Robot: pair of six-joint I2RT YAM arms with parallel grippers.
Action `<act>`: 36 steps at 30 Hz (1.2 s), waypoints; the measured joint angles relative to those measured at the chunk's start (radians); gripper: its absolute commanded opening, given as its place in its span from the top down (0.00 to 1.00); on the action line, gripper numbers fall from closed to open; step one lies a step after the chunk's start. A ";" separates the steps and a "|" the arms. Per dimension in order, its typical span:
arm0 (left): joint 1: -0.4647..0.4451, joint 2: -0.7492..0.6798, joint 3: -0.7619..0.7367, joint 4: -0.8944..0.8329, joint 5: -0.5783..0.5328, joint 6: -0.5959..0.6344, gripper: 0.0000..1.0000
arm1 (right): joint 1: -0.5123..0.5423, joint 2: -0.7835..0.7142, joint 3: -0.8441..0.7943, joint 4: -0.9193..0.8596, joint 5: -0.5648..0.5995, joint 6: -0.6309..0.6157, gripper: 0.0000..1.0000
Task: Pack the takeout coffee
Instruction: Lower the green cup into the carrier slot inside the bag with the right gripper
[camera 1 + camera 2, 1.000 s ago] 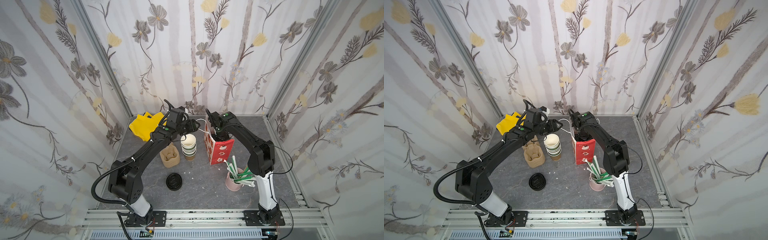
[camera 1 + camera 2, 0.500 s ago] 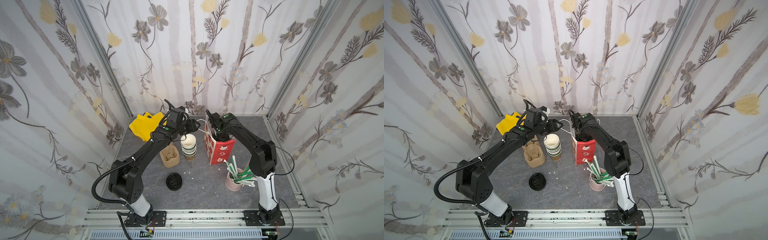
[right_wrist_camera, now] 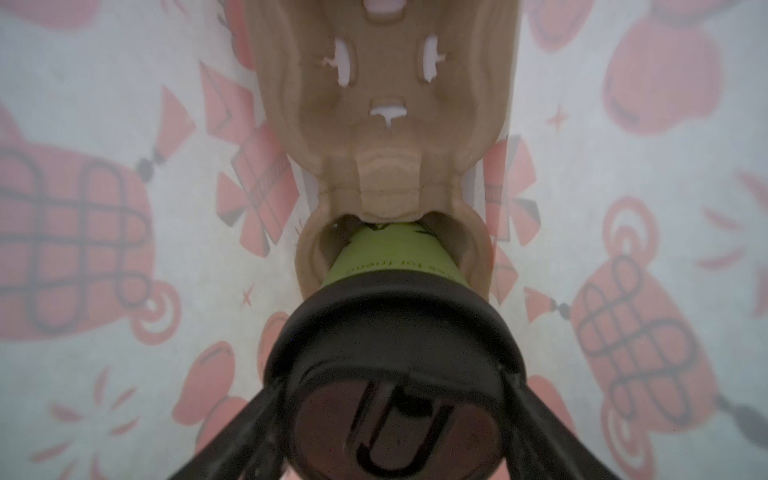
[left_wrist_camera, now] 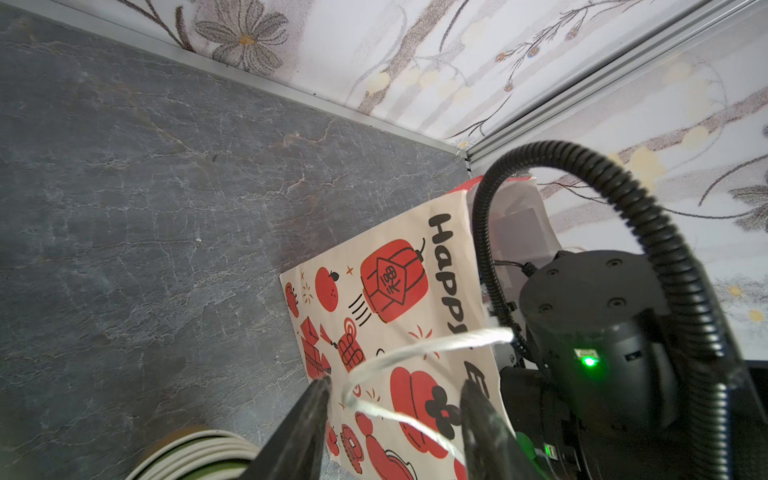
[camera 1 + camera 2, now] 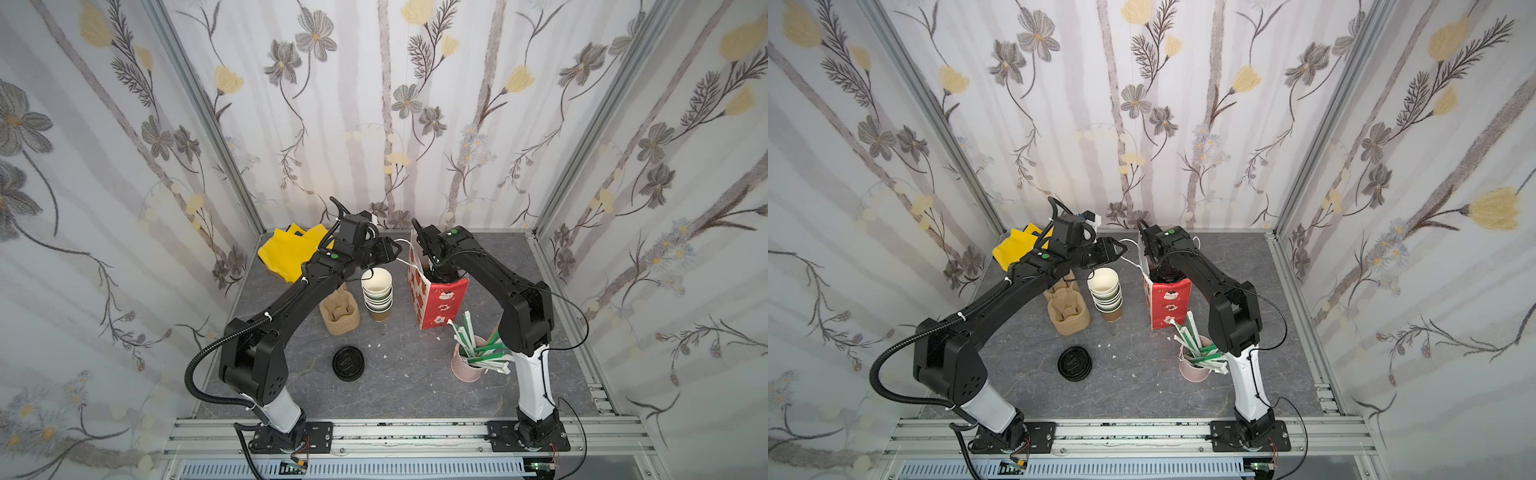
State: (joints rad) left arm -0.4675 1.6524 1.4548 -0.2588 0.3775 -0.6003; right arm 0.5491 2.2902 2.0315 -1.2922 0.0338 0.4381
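The takeout coffee (image 3: 395,257), an olive-green cup with a black sip lid (image 3: 395,332), stands in a hole of a brown pulp carrier (image 3: 386,124) at the bottom of the red-and-white paper bag (image 5: 436,299). My right gripper (image 3: 392,378) reaches down inside the bag. Its fingers (image 3: 249,415) hug both sides of the lid, and I cannot tell whether they still press on it. In both top views the bag hides the cup. My left gripper (image 4: 397,386) hovers open beside the bag's rim, with the bag's white cord handle (image 4: 415,347) looped between its fingers.
Left of the bag stand a nested stack of lidless cups (image 5: 377,293) and a stack of pulp carriers (image 5: 338,316). Loose black lids (image 5: 348,363) lie nearer the front. A pink cup of wrapped straws (image 5: 469,365) stands front right, and a yellow bag (image 5: 291,253) lies back left.
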 measured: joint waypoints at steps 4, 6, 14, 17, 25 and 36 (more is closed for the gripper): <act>0.000 0.008 0.002 0.000 0.003 0.003 0.55 | 0.001 -0.049 0.013 0.008 0.029 0.026 0.17; 0.000 0.015 0.006 0.000 0.007 0.007 0.58 | 0.002 -0.075 0.016 0.006 0.037 0.032 0.16; 0.000 0.026 0.010 0.000 0.016 0.018 0.69 | 0.005 -0.111 0.016 0.002 0.053 0.058 0.16; 0.000 0.030 0.010 0.000 0.016 0.019 0.75 | 0.006 -0.110 0.013 0.002 0.055 0.061 0.17; 0.000 0.037 0.010 0.000 0.016 0.021 0.90 | 0.011 -0.077 -0.001 0.009 0.055 0.069 0.19; 0.000 0.035 -0.017 0.000 -0.011 0.025 1.00 | -0.007 -0.106 -0.050 0.037 0.083 0.095 0.16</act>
State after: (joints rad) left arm -0.4675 1.6875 1.4380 -0.2592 0.3664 -0.5755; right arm 0.5423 2.1838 1.9820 -1.2556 0.1169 0.5335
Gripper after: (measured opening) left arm 0.050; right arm 0.834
